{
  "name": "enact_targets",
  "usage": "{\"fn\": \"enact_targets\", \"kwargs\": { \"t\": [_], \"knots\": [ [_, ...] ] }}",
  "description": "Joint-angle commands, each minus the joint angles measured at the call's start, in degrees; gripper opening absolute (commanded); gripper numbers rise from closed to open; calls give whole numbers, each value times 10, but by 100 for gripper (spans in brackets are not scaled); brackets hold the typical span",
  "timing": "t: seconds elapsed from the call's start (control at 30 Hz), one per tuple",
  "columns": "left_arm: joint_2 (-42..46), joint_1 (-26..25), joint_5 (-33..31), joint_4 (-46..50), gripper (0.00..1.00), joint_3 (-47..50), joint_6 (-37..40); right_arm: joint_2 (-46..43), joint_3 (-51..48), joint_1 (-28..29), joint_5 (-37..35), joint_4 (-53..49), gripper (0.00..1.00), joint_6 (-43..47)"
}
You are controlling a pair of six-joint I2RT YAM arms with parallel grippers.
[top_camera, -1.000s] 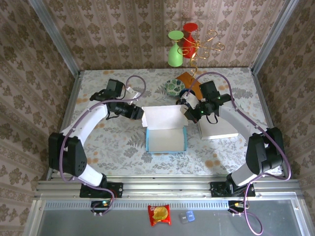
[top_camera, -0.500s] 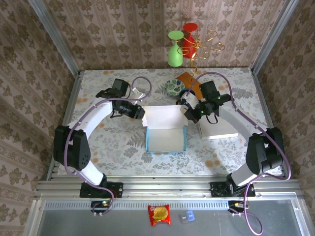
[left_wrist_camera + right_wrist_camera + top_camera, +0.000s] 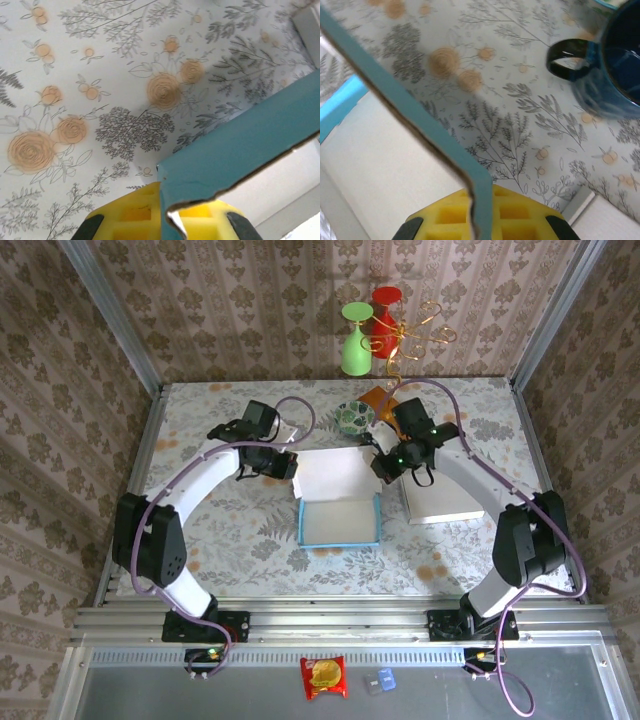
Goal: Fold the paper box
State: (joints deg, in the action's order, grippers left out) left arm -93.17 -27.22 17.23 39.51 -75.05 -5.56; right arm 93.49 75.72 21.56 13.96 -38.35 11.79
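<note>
Top external view shows the teal and white open paper box (image 3: 338,515) in the middle of the flowered table (image 3: 230,530), with its white lid flap (image 3: 335,475) on the far side. The left fingers (image 3: 131,220) are closed tightly on the left corner of this flap. The right fingers (image 3: 512,212) pinch its right corner, near a dark blue mug (image 3: 615,65).

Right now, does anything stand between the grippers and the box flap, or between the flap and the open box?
Nothing visible does. The left gripper and right gripper are both shut on the flap, and the open box looks empty.
</note>
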Motion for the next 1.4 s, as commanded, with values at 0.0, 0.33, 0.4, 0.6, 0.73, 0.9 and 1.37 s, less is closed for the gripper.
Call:
{"fn": "enact_targets", "kwargs": {
  "t": [0.0, 0.33, 0.4, 0.6, 0.73, 0.9, 1.37],
  "knots": [
    [27, -6, -45, -13, 0, 3, -75, 23, 39, 40, -117, -35, 0, -112],
    [68, -9, -73, -76, 0, 28, -206, 70, 113, 108, -263, -43, 0, -355],
    [73, -9, -73, -99, 0, 37, -222, 76, 124, 118, -269, -29, 0, -389],
    [83, 3, -72, -164, 0, 60, -233, 96, 143, 153, -313, 31, 0, -425],
    [102, 30, -64, -263, 0, 113, -235, 82, 89, 159, -307, 147, 0, -425],
    [122, 45, -34, -409, 0, 193, -226, 57, 1, 165, -299, 307, 0, -398],
    [123, 65, -5, -722, 0, 355, -219, 54, -175, 179, -324, 667, 0, -359]
  ]
}}
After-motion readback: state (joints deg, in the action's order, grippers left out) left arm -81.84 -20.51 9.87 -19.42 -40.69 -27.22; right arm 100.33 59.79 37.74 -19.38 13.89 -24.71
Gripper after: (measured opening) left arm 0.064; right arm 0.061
